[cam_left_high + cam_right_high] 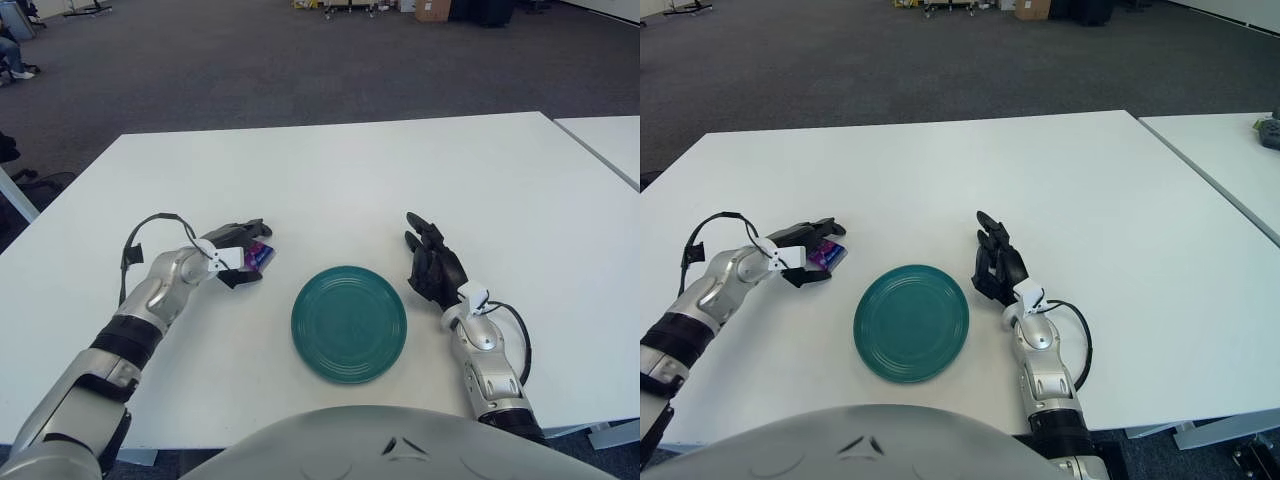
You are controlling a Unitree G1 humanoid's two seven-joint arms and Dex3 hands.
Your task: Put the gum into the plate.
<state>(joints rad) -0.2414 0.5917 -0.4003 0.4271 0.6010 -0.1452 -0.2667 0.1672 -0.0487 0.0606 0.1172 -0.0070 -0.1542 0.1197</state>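
A round teal plate (349, 323) lies on the white table near the front edge. My left hand (240, 255) is to the left of the plate, its fingers open around a small purple gum pack (259, 255) that sits on the table. The pack also shows in the right eye view (826, 254). My right hand (432, 262) shows just right of the plate, fingers straight and relaxed, holding nothing.
The white table (350, 180) stretches far back and to both sides. A second white table (610, 140) stands at the right with a narrow gap between. Grey carpet and office furniture lie beyond.
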